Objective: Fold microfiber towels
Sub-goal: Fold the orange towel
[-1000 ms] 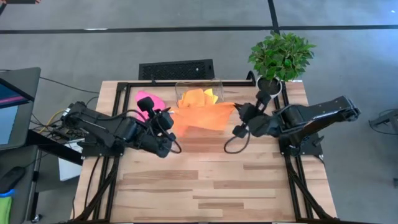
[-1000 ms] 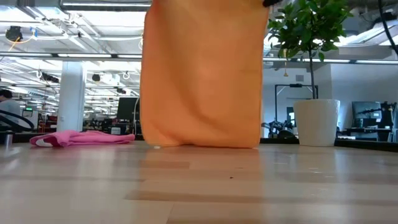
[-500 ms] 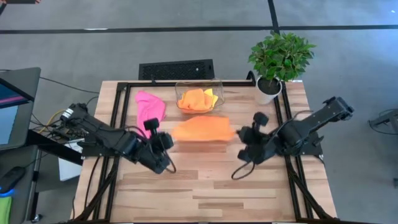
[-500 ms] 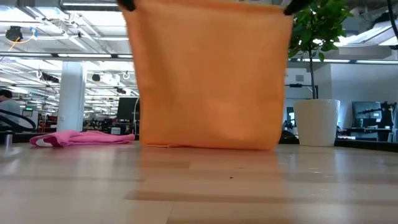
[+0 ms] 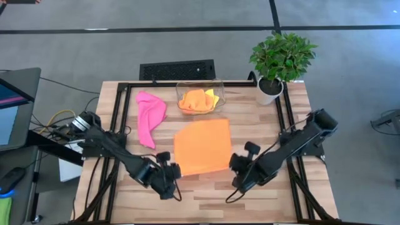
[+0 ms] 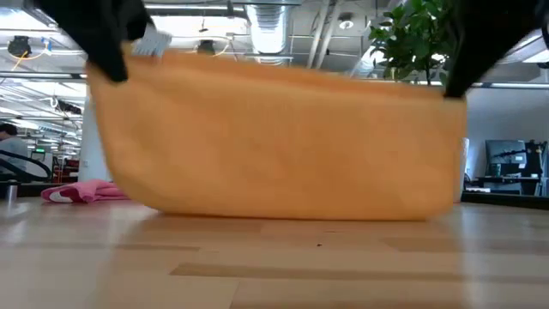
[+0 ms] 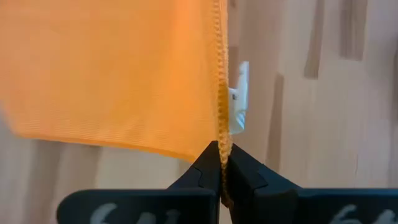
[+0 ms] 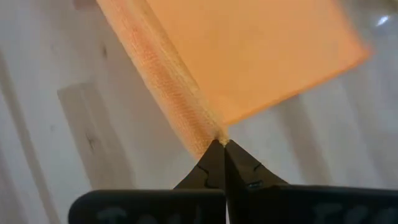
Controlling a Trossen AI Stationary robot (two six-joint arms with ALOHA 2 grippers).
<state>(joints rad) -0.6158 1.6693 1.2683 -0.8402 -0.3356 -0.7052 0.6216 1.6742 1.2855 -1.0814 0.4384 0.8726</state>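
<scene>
An orange microfiber towel stretches over the middle of the table. Its far part lies on the wood and its near edge is raised between my two grippers. My left gripper is shut on the towel's near left corner, and my right gripper is shut on its near right corner. In the low view the cloth hangs as a wide sheet between them, its lower part on the table. A pink towel lies crumpled at the far left. Orange and yellow towels sit in the clear bin. My left gripper pinches the towel's hemmed edge at its near left corner between its two fingers, beside a white tag. The fingers slant down from the near left. The corner is lifted clear. My right gripper pinches the near right corner between its fingertips, slanting down from the near right. The corner is held off the table, and the near edge runs almost straight to the other gripper.
A potted plant stands at the far right corner, and the clear bin is at the far edge in the middle. Black frame rails run along both sides of the table. Bare wood lies near the front edge.
Both grippers have come down and toward the table's near edge, tipping to point steeply down, still shut on the towel's corners. The orange towel, which hung upright near the bin, has been drawn toward the near edge. Its lower part is now laid out flat over the table's middle.
</scene>
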